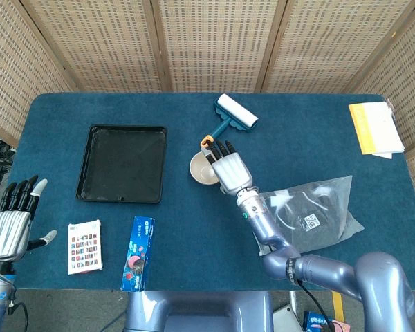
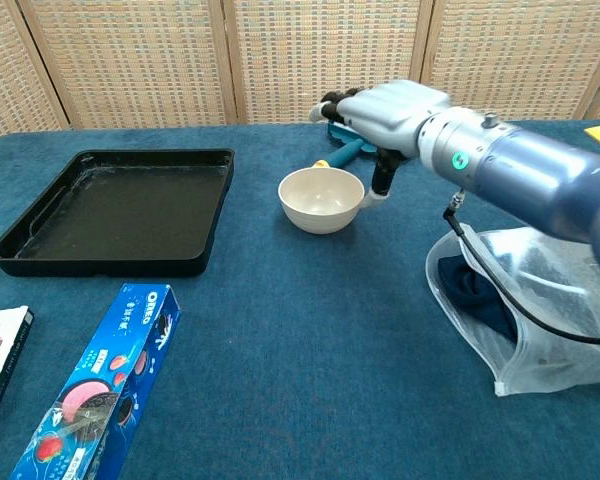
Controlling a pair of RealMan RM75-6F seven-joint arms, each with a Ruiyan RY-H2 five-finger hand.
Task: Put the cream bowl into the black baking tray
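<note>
The cream bowl (image 1: 202, 170) (image 2: 321, 199) stands upright on the blue table, a little right of the black baking tray (image 1: 122, 164) (image 2: 110, 212), which holds nothing. My right hand (image 1: 229, 166) (image 2: 397, 109) hovers over the bowl's right side with its fingers spread and nothing in it. Its thumb tip hangs just beside the bowl's right rim. At the table's front left corner my left hand (image 1: 11, 220) is open and idle; only the head view shows it.
A lint roller (image 1: 232, 117) (image 2: 346, 150) lies just behind the bowl. A clear plastic bag (image 1: 311, 211) (image 2: 510, 310) lies under my right forearm. An Oreo box (image 1: 138, 252) (image 2: 100, 385) and a card pack (image 1: 84, 247) sit in front of the tray. Yellow papers (image 1: 375, 128) lie far right.
</note>
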